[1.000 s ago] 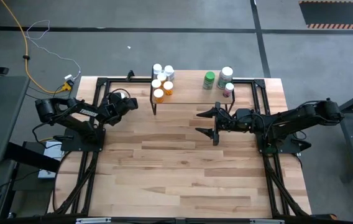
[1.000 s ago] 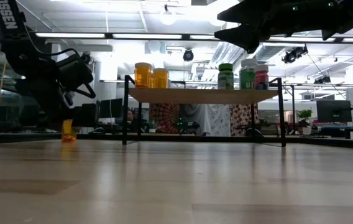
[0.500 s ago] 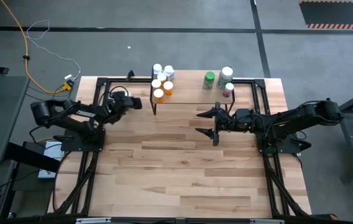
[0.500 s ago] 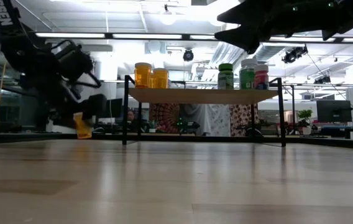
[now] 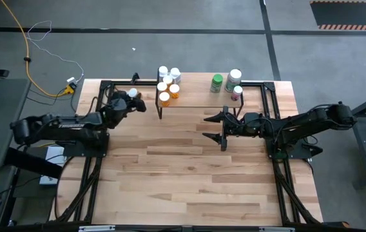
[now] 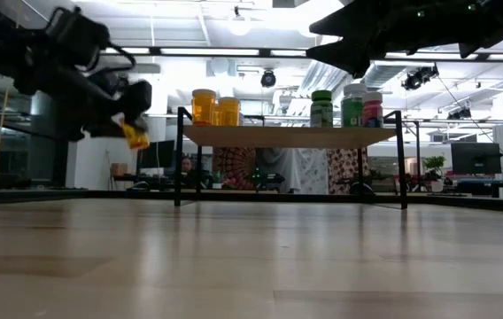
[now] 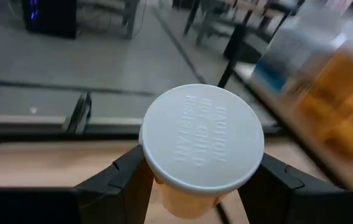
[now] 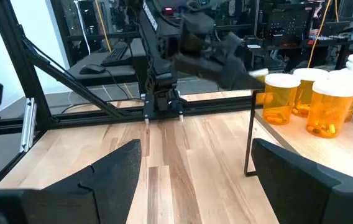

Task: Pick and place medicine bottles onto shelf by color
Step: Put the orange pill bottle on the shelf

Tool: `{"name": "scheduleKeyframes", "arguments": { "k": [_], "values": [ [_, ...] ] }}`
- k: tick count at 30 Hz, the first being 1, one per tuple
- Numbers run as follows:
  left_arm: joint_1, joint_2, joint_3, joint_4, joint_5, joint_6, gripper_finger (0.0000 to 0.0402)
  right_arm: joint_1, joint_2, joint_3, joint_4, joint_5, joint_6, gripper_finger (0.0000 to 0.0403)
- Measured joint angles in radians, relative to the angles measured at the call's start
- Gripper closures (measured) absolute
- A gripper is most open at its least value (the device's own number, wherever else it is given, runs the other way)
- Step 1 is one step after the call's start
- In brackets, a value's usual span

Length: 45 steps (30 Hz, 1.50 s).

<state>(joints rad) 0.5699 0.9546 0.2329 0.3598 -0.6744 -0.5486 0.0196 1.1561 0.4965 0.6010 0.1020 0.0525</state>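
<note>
The wooden desk (image 5: 189, 174) fills the middle of the high view, its near half bare planks. At its far edge stands the shelf (image 5: 199, 96), a light-wood board on thin black legs, seen in the low view raised well above the desk surface (image 6: 291, 136). Both dark arms reach in from the sides. The right arm stretches along the desk from the right, and the right end effector (image 5: 220, 128) hangs just in front of the shelf's right half with its fingers spread wide and nothing between them; its own wrist view shows the two dark fingers far apart above the planks. The left arm extends from the left toward the shelf's left end, and the left end effector (image 5: 131, 103) is lifted off the desk just beside that end.

The medicine bottles sit in two groups on the shelf. On the left half stands the cluster of orange bottles (image 5: 168, 85) with white caps. On the right half are the green bottle (image 5: 217, 82), a white-capped bottle (image 5: 234, 77) and a small pinkish bottle (image 5: 236, 93), close together.

The left end effector is closed on one more orange bottle (image 6: 134, 135), held tilted in the air, level with the shelf board. In the left wrist view its white cap (image 7: 201, 138) sits clamped between the two fingers (image 7: 117, 186).
</note>
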Motion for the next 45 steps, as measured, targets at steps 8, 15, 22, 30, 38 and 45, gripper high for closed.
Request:
{"name": "scheduleKeyframes", "arguments": {
  "k": [8, 15, 22, 30, 38, 45],
  "values": [
    [-0.056, -0.223, 0.0, 0.002, -0.07, 0.094, 0.0213, 0.0, 0.0, 0.0, 0.0, 0.0, 0.0, 0.0107],
    [-0.179, -0.309, 0.01, 0.002, -0.042, 0.119, 0.0213, 0.0, 0.0, 0.0, 0.001, 0.0, 0.0, 0.0107],
    [-0.393, -0.272, 0.152, -0.002, -0.063, 0.245, 0.0213, 0.0, 0.0, 0.0, 0.018, 0.0, 0.0, 0.0107],
    [-0.694, -0.041, 0.313, -0.053, -0.259, 0.343, 0.0213, 0.001, -0.004, 0.0, 0.114, 0.0, -0.008, 0.0107],
    [-0.772, 0.342, 0.457, -0.05, -0.322, 0.267, 0.0213, 0.002, -0.043, 0.0, 0.122, -0.001, 0.004, 0.0107],
    [-0.707, 0.59, 0.686, -0.127, -0.329, 0.317, 0.0213, 0.029, -0.092, 0.0, 0.11, -0.001, 0.014, 0.0107]
  ]
}}
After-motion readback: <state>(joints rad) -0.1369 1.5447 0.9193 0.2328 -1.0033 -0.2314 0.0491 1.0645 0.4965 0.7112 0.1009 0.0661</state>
